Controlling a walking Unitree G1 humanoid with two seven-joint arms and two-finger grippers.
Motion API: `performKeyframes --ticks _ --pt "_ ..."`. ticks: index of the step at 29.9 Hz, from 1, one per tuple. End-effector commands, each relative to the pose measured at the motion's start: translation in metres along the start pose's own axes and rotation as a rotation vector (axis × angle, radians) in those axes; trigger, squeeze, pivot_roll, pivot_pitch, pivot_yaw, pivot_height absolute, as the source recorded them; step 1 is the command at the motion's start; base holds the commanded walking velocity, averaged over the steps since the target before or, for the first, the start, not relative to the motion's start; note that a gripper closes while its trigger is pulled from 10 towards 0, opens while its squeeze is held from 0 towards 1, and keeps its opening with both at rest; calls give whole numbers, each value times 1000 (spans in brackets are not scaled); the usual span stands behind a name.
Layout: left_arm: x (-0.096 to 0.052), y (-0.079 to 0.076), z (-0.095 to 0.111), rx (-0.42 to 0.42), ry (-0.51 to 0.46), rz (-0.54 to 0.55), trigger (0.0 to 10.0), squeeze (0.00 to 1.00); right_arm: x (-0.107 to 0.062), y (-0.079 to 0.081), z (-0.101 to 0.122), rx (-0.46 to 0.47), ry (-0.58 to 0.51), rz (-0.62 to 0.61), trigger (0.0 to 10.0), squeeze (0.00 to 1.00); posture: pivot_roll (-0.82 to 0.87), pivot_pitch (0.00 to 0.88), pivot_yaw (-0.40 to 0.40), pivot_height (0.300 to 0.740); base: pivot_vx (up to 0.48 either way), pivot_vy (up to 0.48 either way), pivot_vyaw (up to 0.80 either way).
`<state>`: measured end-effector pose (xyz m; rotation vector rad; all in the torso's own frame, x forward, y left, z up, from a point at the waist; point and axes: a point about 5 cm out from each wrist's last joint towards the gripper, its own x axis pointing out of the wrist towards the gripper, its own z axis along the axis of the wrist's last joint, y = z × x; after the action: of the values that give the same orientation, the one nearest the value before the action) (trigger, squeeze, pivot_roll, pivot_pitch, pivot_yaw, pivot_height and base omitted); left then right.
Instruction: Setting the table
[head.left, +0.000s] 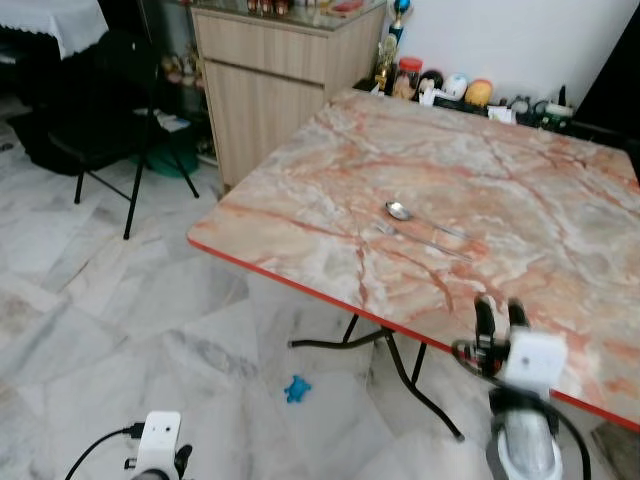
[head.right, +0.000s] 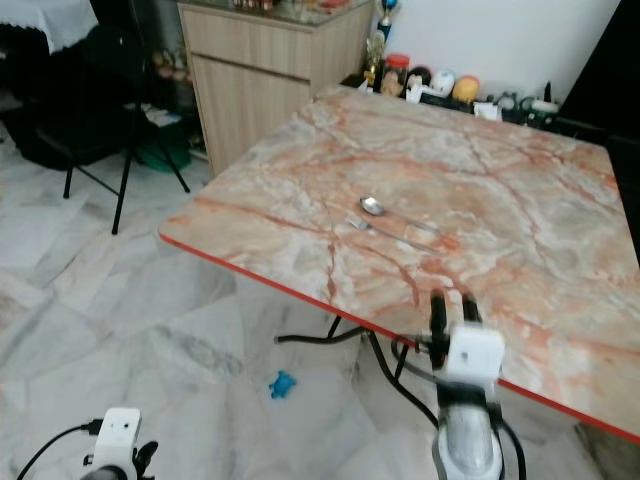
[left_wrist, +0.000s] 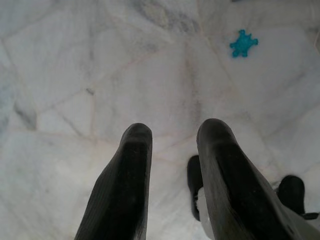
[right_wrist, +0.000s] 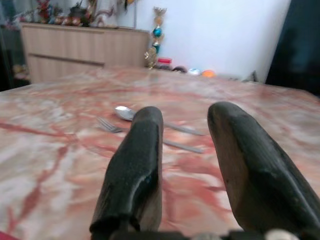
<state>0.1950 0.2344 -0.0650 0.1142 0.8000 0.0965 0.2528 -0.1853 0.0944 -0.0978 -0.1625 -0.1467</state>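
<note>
A silver spoon (head.left: 400, 211) and a fork (head.left: 425, 240) lie side by side near the middle of the pink marble table (head.left: 300, 200). My right gripper (head.left: 500, 312) hovers over the table's near edge, open and empty, its fingers pointing toward the cutlery; the right wrist view shows the spoon (right_wrist: 125, 112) and the fork (right_wrist: 107, 124) just beyond the fingertips. My left gripper (left_wrist: 172, 132) hangs low over the floor, open with nothing between its fingers.
A wooden cabinet (head.left: 270, 70) stands behind the table's far left corner, with a black chair (head.left: 100, 110) to its left. Small jars and ornaments (head.left: 450, 88) line the far table edge. A blue toy (head.left: 297, 388) lies on the marble floor under the table.
</note>
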Motion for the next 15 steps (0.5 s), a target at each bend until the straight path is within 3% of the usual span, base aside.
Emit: performKeyframes --ticks 1,3,5,15 --pt "-2 0 -7 -15 18 10 10000 0 5 5 -5 7 42 22 10000 0 120 0 -69 740 0 0 800" --pt "-2 1 -7 -16 17 16 10000 0 10 13 -4 18 45 58 10000 0 121 0 -69 740 148 0 769" --pt "-2 2 -7 -17 18 17 10000 0 15 20 -3 46 49 106 10000 0 129 0 -65 740 304 0 0" --pt "-2 5 -8 -3 25 17 10000 0 23 13 -2 55 41 98 10000 0 124 0 -54 740 306 0 0"
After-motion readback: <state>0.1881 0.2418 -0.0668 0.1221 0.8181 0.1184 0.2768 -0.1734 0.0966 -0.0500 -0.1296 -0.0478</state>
